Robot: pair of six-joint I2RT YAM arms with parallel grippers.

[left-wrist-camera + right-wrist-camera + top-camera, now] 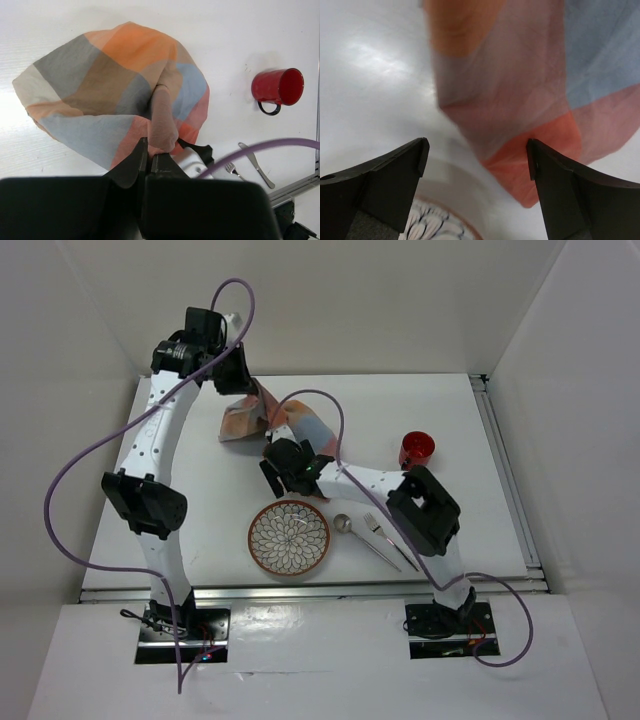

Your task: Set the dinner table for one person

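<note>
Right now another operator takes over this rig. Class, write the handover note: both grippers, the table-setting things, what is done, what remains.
Left gripper: shut on the checked cloth, holding it bunched over the far middle of the dinner table.
Right gripper: open and empty, beside the cloth's lower corner, just beyond the plate.
Things: plate near the table's front centre; spoon, fork and knife to its right; red mug farther back on the right.
Done: plate, cutlery and mug are out.
Left: the cloth is not laid flat; probably spread it, then arrange the setting.
</note>
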